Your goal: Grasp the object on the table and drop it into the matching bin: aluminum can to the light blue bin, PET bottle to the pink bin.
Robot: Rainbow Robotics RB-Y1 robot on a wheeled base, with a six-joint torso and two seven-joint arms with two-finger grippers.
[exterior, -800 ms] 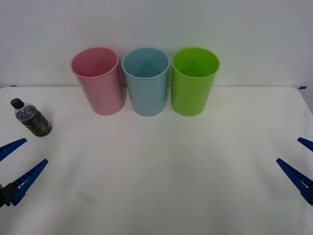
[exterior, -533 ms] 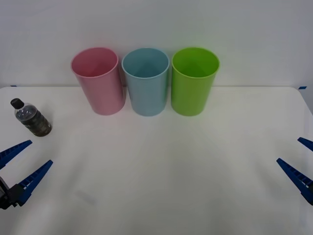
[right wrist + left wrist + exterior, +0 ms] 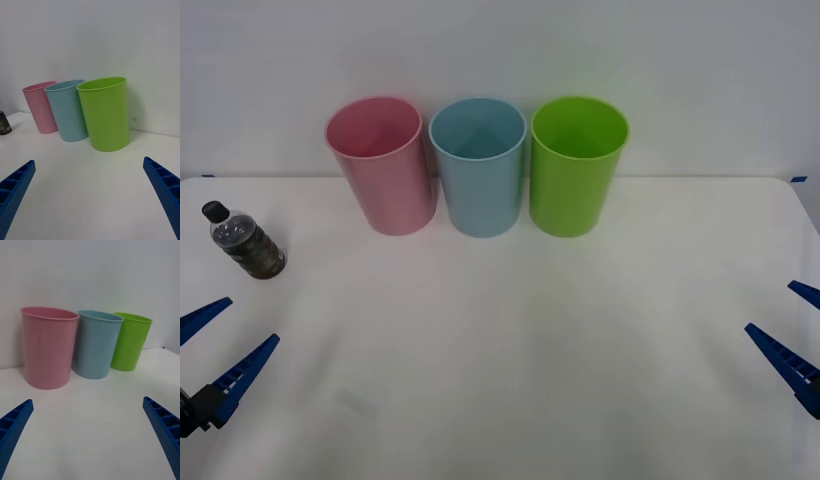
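- Standing upright near the left edge of the table (image 3: 510, 330): small bottle (image 3: 246, 243), black cap, dark lower body, nothing touching it.
- Showing again in the right wrist view as a dark sliver (image 3: 4, 123) at the frame edge, beside the pink bin (image 3: 40, 108).
- Standing in a row at the far side of the table, against the white wall (image 3: 500, 50): pink bin (image 3: 380, 165) leftmost, light blue bin (image 3: 478, 166) in the middle, green bin (image 3: 575, 165) rightmost.
- Sitting just beside one another, rims nearly touching; contact between them cannot be told.
- All three upright, mouths open upward; interiors looking bare from the front view.
- Bottle sitting well apart from the bins, nearer the robot and further left than the pink one.
- Hovering well above the table at the near left corner: left gripper (image 3: 215, 345), blue ribbed fingers spread wide, holding nothing.
- Hovering just short of the bottle, on the robot's side of it, not touching.
- In the left wrist view, fingers (image 3: 15, 423) splayed to both corners, pink bin (image 3: 48, 348), light blue bin (image 3: 96, 345) and green bin (image 3: 130, 342) ahead.
- Parked at the near right edge: right gripper (image 3: 802, 335), fingers likewise wide apart, holding nothing.
- In the right wrist view, fingers (image 3: 165, 187) at both corners, green bin (image 3: 107, 114) nearest, light blue bin (image 3: 69, 110) behind it.
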